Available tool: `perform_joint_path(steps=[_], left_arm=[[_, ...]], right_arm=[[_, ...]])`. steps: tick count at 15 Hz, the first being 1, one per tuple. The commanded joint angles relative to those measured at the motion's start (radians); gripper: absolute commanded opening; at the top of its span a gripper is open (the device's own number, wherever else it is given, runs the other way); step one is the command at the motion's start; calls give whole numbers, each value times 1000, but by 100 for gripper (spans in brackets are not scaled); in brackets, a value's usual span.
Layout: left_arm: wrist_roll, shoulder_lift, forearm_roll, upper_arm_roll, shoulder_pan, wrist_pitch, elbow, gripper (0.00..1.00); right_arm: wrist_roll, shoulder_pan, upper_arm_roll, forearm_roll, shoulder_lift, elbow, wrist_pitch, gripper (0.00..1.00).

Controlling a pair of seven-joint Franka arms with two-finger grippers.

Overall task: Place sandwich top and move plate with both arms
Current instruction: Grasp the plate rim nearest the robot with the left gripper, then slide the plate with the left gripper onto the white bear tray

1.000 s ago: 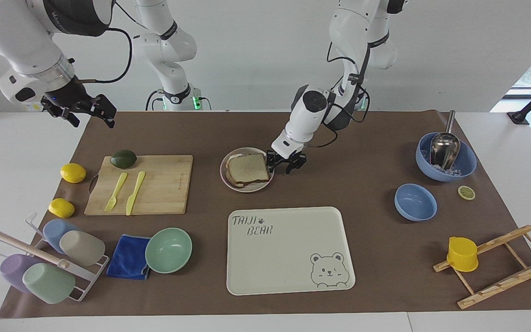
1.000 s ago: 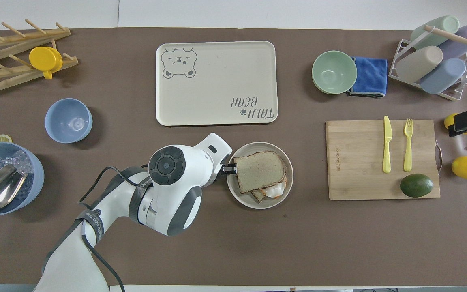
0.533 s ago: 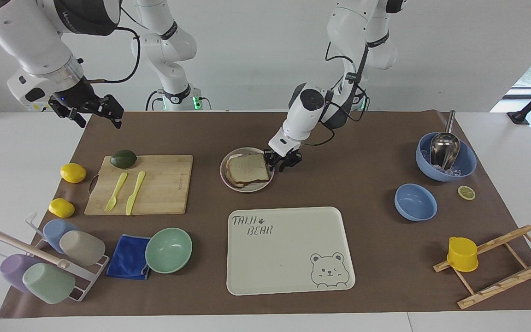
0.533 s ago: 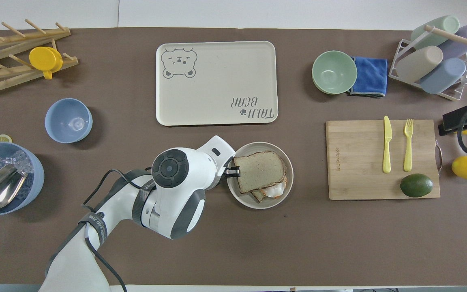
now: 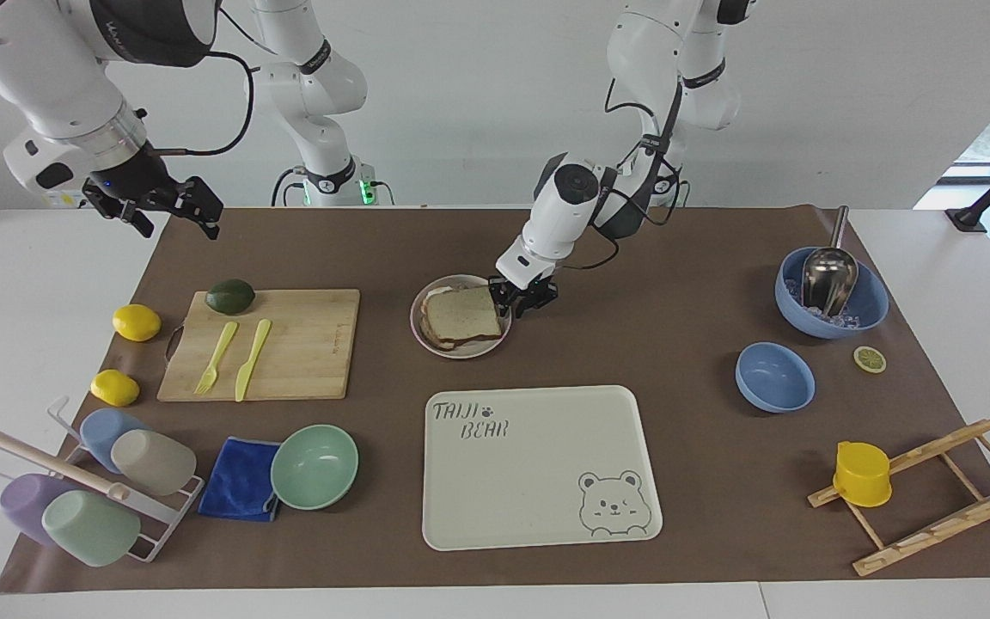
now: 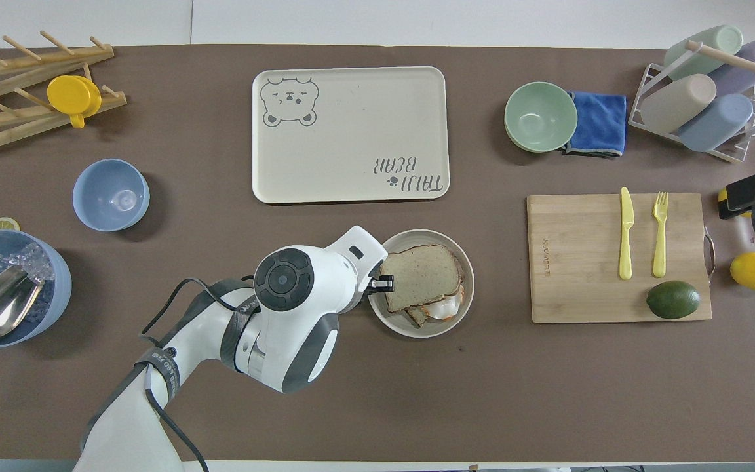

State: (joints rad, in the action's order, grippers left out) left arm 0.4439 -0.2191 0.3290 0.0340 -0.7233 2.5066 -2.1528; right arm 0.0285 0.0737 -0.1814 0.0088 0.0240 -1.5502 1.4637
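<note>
The cream tray [image 5: 546,481] carries the words "TAIJI BEAR" with a paw print in one corner and a winking bear face in the corner diagonal to it; a small brand mark is burned into the bamboo cutting board [image 5: 306,344], too small to read, and lettering on the left arm's dark wrist band is likewise illegible. The sandwich top [image 5: 461,314] lies flat on the stack in the plate [image 5: 461,352], a squarish wholemeal slice with no clear long axis, its edges turned slightly askew to the table's edges; beneath it, on the side nearer the robots, the lower toast and the white of a fried egg [image 6: 444,308] peek out. The plate sits on the brown mat [image 5: 684,447] between the cutting board and the left arm's end, nearer to the robots than the tray. The left gripper [image 5: 522,297] is low at the plate's rim on the left arm's side, its fingers parted and holding nothing, one tip at the edge of the bread; whether it touches the rim I cannot tell. The right gripper [image 5: 170,206] hangs high over the middle of the mat's edge at the right arm's end, above the yellow lemons [image 5: 136,322], fingers spread and empty. A yellow plastic knife [image 5: 251,359] and fork [image 5: 216,358] lie side by side on the board beside an avocado [image 5: 230,296].
</note>
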Motion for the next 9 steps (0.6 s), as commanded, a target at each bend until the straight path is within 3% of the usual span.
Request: perform_joint_path(steps=[1, 9], left_arm=[[9, 21, 18, -14, -16, 37, -38, 0], [26, 32, 50, -17, 4, 5, -26, 0]], right_arm=[[-4, 0, 2, -12, -19, -24, 9, 100], [-4, 6, 3, -12, -19, -24, 7, 100]])
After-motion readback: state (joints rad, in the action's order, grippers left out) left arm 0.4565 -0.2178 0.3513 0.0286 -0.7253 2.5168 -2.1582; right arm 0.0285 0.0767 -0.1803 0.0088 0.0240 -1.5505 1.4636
